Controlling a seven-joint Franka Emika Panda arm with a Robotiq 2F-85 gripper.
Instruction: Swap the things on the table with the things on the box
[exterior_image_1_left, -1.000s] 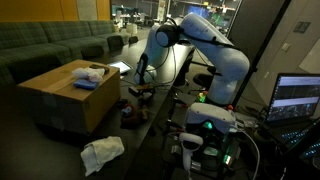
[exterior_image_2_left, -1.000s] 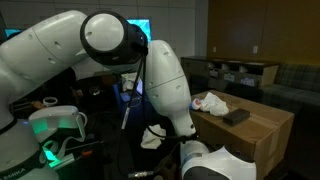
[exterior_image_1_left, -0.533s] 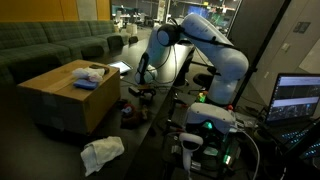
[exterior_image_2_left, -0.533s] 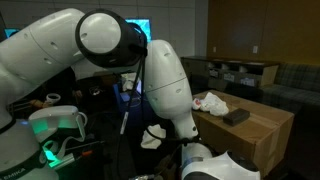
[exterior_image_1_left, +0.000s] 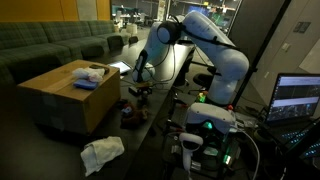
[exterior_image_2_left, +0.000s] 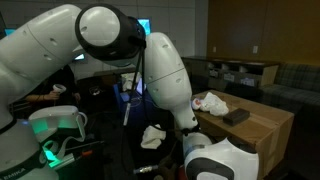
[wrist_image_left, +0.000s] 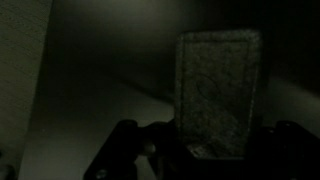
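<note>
Gloom is hanging over the whole room, and the white arm (exterior_image_1_left: 205, 40) is filling much of both exterior views, blocking a good part of the scene in an exterior view (exterior_image_2_left: 150, 70). The gripper (exterior_image_1_left: 140, 82) is hanging over the near end of the dark table (exterior_image_1_left: 158, 100), beside the cardboard box (exterior_image_1_left: 62, 98). Its fingers are too small and too dim here to show how far apart they are standing. In the wrist view, dark shapes are showing along the bottom edge on either side of a grey speckled slab (wrist_image_left: 218, 90), which is standing upright. The jaws are closing on the slab. On top of the box a white crumpled bundle (exterior_image_2_left: 210, 102) is lying near a dark flat item (exterior_image_2_left: 237, 116), close together but apart. On the table, small clutter (exterior_image_1_left: 131, 112) is sitting near the box side, too dim to name. A white cloth (exterior_image_1_left: 102, 153) is lying low in front of the box, well apart from the gripper. A green sofa (exterior_image_1_left: 50, 45) is running behind the box, a lit monitor (exterior_image_1_left: 300, 98) is glowing off to one side, and a green light (exterior_image_1_left: 205, 125) is shining on the robot's base. A low shelf (exterior_image_2_left: 240, 70) is standing against the far wall.
</note>
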